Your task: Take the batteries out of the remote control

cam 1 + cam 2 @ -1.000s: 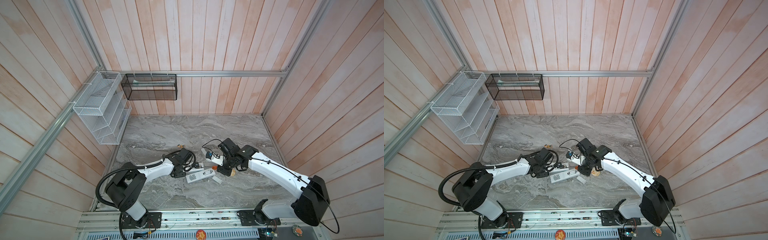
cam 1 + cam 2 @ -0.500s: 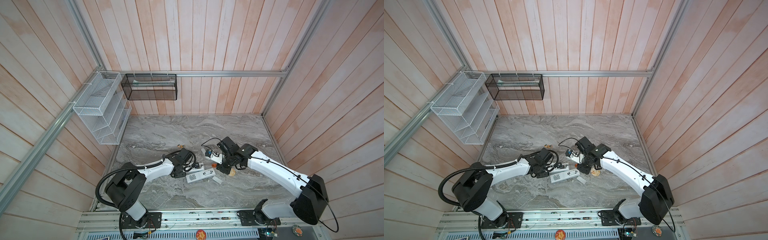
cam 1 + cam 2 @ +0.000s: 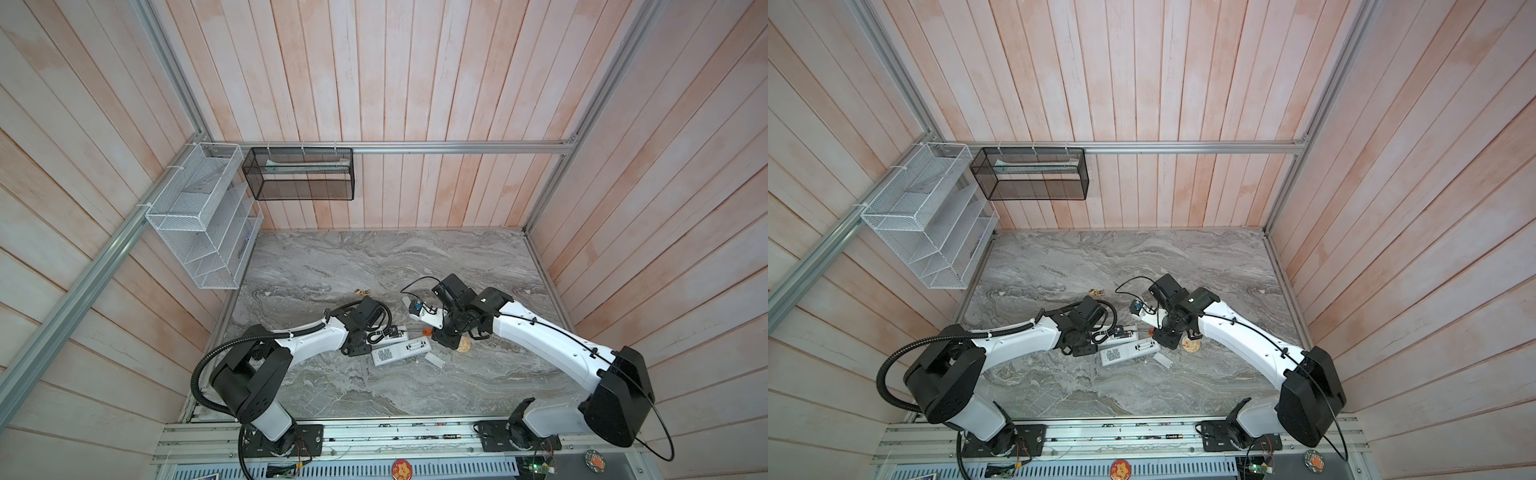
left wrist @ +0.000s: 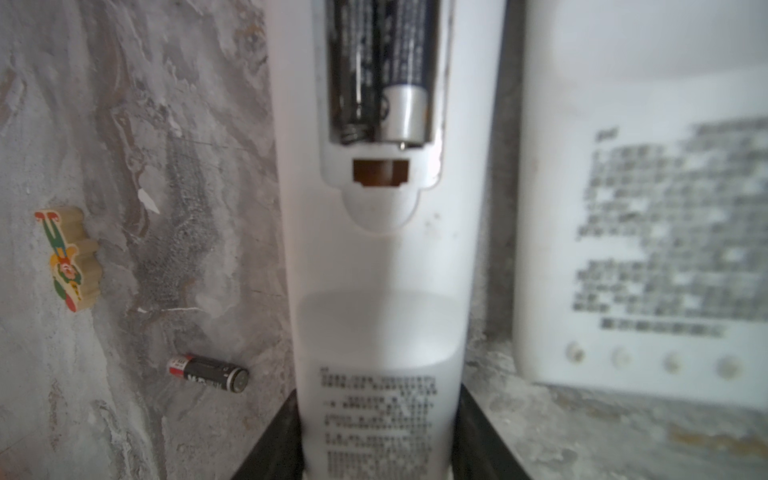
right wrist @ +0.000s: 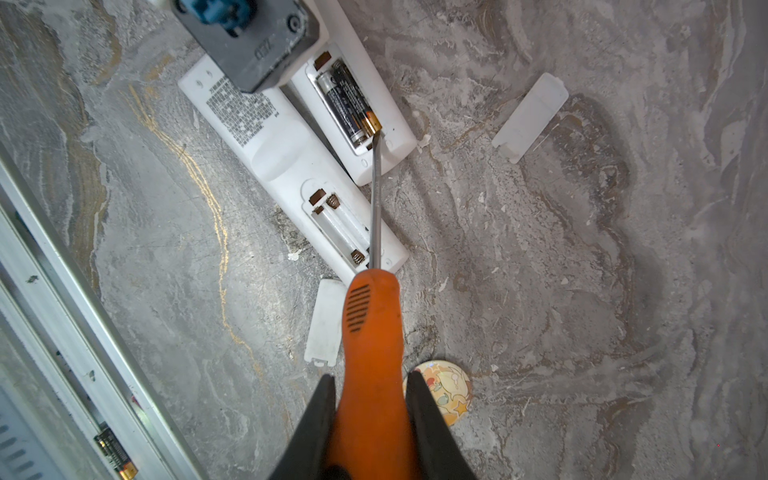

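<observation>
A slim white remote control [image 4: 382, 249] lies back-up on the marble, its lower end clamped between my left gripper [image 4: 379, 399] fingers. Its compartment is uncovered and two black batteries [image 5: 347, 104] lie side by side in it, also seen as batteries [image 4: 382, 62] in the left wrist view. My right gripper [image 5: 370, 378] is shut on an orange-handled screwdriver [image 5: 372, 328]. The screwdriver's tip touches the gold end of one battery. In both top views the grippers meet at the remote [image 3: 392, 333] [image 3: 1125, 333].
A wider white remote [image 5: 291, 166] with an empty compartment lies alongside. Two loose covers [image 5: 326, 322] [image 5: 530, 116], a round badge [image 5: 442, 390], a loose battery [image 4: 208, 372] and a wooden clown figure [image 4: 68, 257] lie around. Another battery [image 5: 116, 455] sits in the front rail.
The right wrist has edged slightly to the left with the screwdriver. The left arm and the remote have stayed put.
</observation>
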Action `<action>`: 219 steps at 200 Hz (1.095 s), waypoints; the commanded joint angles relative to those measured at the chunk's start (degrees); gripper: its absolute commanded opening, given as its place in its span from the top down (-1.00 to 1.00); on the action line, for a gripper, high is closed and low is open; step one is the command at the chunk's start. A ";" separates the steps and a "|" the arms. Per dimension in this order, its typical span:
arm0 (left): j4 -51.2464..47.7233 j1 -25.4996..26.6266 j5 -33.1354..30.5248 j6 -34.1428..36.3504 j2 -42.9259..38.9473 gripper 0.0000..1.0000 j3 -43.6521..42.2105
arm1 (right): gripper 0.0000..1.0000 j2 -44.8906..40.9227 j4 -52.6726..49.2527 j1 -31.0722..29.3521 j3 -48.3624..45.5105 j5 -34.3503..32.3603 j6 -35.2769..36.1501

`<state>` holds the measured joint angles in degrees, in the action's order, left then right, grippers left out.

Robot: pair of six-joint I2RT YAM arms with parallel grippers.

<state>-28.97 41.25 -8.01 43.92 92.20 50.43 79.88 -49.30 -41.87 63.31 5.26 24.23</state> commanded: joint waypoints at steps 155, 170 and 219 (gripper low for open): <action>-0.03 0.36 1.13 0.81 -0.71 1.00 -0.25 | 1.00 -5.75 3.51 -0.76 0.98 13.08 -3.13; -0.03 0.26 1.25 0.80 -0.86 1.00 -0.33 | 1.00 -6.04 0.78 -0.71 0.51 7.01 -3.97; -0.03 0.23 1.24 0.78 -0.50 1.00 -0.15 | 1.00 -2.51 -5.06 -0.78 1.83 0.60 -3.64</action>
<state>-29.54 41.21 -7.92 43.94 92.20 50.41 76.03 -51.59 -42.35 63.44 8.60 20.99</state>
